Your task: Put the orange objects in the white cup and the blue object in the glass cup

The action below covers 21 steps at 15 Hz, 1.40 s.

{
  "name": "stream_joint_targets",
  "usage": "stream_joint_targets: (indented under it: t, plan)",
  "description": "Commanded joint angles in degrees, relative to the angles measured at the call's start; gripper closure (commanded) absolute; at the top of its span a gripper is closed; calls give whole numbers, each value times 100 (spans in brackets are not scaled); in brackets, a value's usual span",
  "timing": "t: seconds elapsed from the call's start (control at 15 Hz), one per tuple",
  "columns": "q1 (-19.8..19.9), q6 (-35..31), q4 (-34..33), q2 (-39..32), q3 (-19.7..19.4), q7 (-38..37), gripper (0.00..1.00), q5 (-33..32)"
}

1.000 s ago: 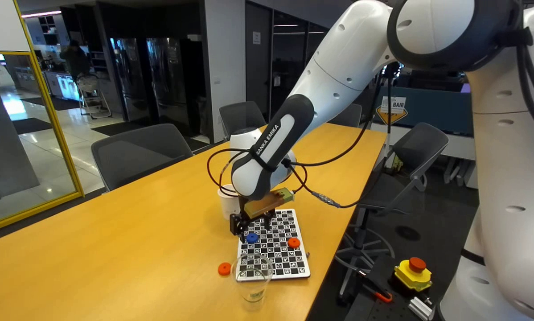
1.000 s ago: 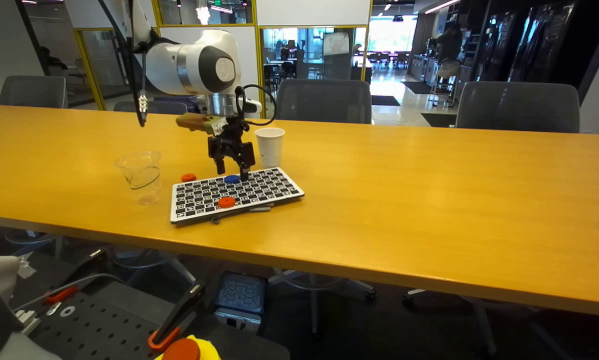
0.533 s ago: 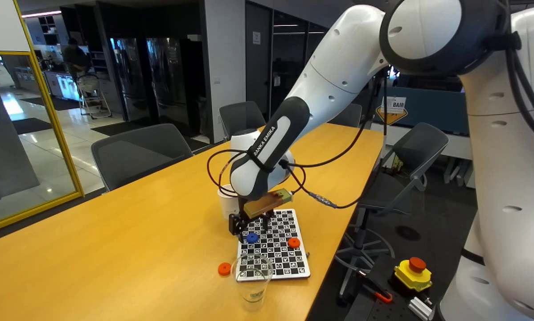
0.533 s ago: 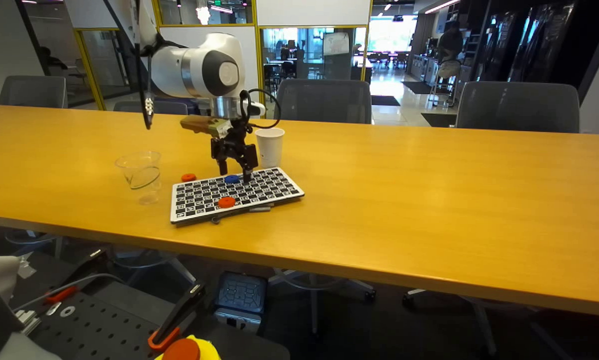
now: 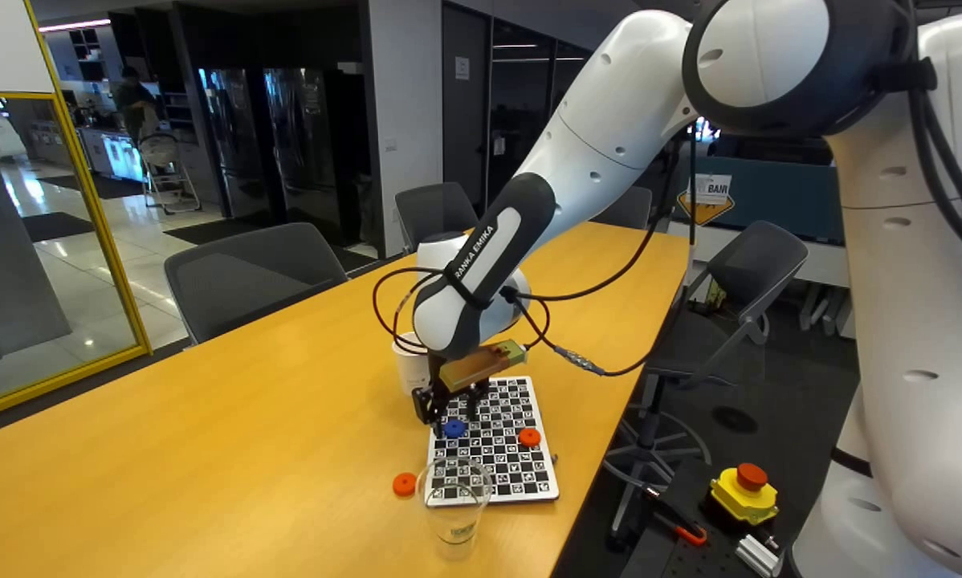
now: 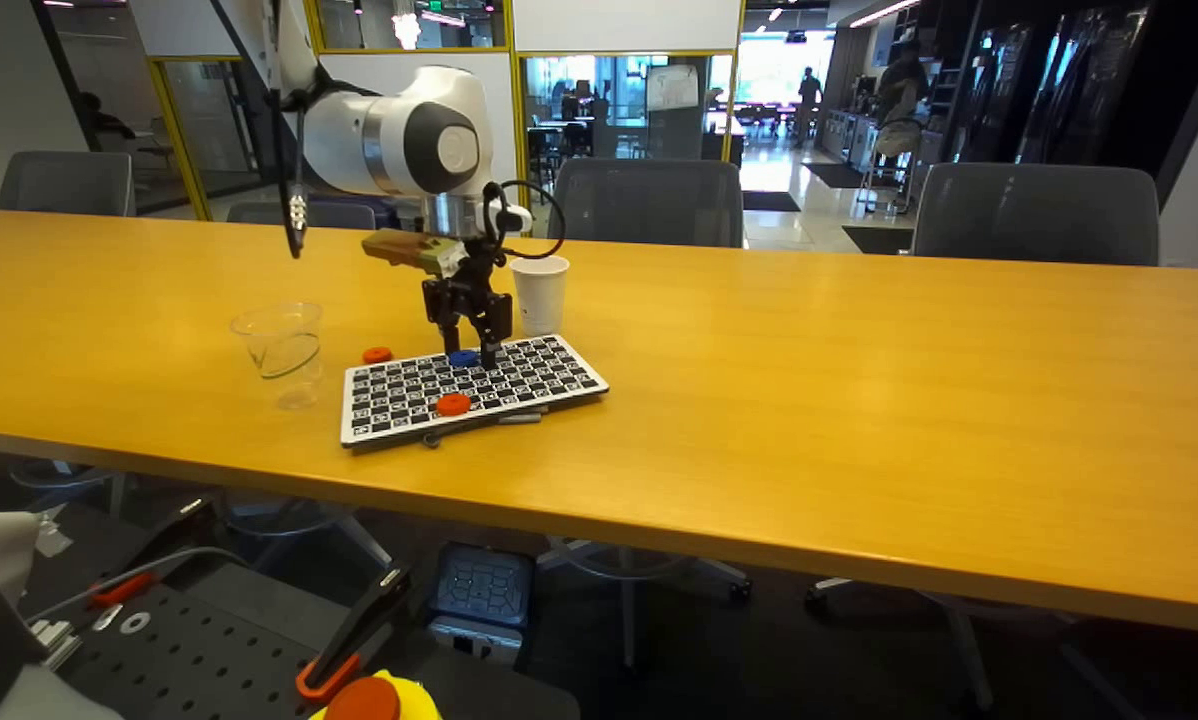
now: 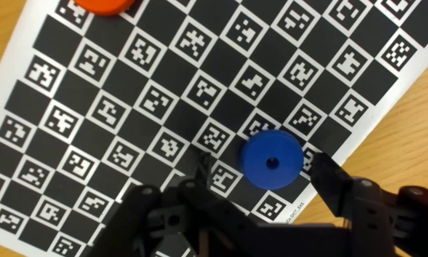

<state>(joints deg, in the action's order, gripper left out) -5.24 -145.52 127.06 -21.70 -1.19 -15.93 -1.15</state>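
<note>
Fingers (image 7: 330, 182) spread, blue disc (image 7: 272, 151) between them, gap each side; white cup (image 6: 541, 298) near them, glass cup (image 6: 287, 350) farther off.

In an exterior view, a rectangular black-and-white checkered board (image 6: 519, 385) is laid on the yellow wooden tabletop (image 6: 859, 400). On the board, a round blue disc (image 6: 463, 358) is placed towards the back, between the jaws of the black end effector (image 6: 470, 356), and a round orange disc (image 6: 453, 404) towards the front. Just behind the back-left corner a second orange disc (image 6: 377, 355) is set, a clear tapered cup (image 6: 284, 355) to its left, and a white tapered paper cup (image 6: 542, 300) behind the right end.
</note>
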Motion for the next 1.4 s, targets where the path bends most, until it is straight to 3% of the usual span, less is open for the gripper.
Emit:
stream_joint_targets:
  t: [0.0,0.2,0.27,0.53,1.0,1.33]
  plan:
    - [184,86,-74,7,168,410,57,353]
    - [230,135,-73,38,184,528,79,457]
    - [236,149,-74,57,198,554,75,489]
    - [78,249,46,317,137,342,75,292]
    - [-453,328,828,1660,-7,-1020,75,-786]
    - [-529,696,1259,2540,505,-1550,75,-1236]
